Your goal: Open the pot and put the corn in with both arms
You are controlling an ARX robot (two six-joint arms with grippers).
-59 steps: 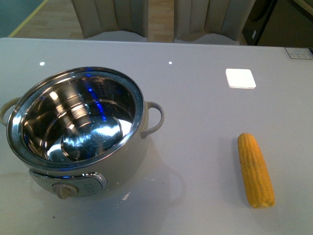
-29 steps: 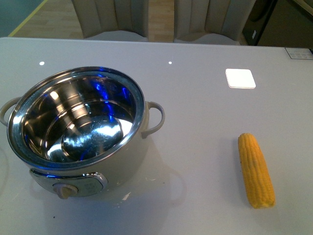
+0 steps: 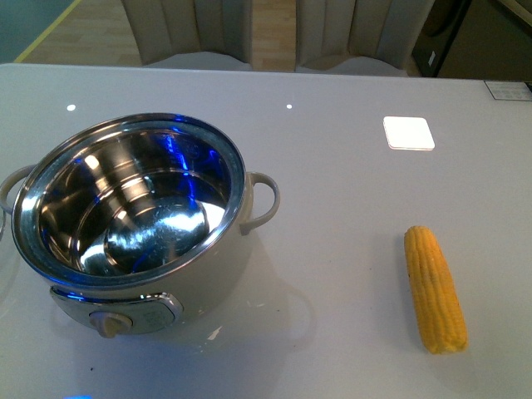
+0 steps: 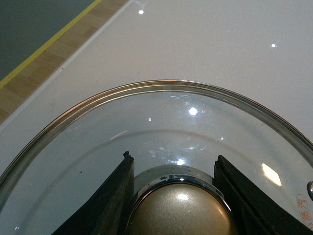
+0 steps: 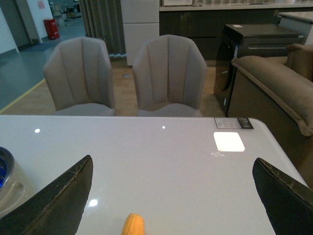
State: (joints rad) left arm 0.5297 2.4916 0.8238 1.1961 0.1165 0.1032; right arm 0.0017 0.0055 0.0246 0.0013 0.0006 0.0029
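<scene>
The corn [image 3: 435,289] lies at four o'clock of the lidless pot [image 3: 238,179], axis twelve-to-six, nearest the wide-spread right tool [image 5: 172,159]; the left tool [image 4: 174,156] clamps the knob [image 4: 178,211] of the glass lid [image 4: 186,105].

No text can be read: red printed characters [image 4: 304,209] on the glass lid [image 4: 161,127] are cut off at the frame edge, markings on the knob panel [image 3: 137,314] of the pot [image 3: 229,270] are too small, and a printed card [image 3: 508,90] at the far right corner of the table [image 3: 349,249] is blurred.
</scene>
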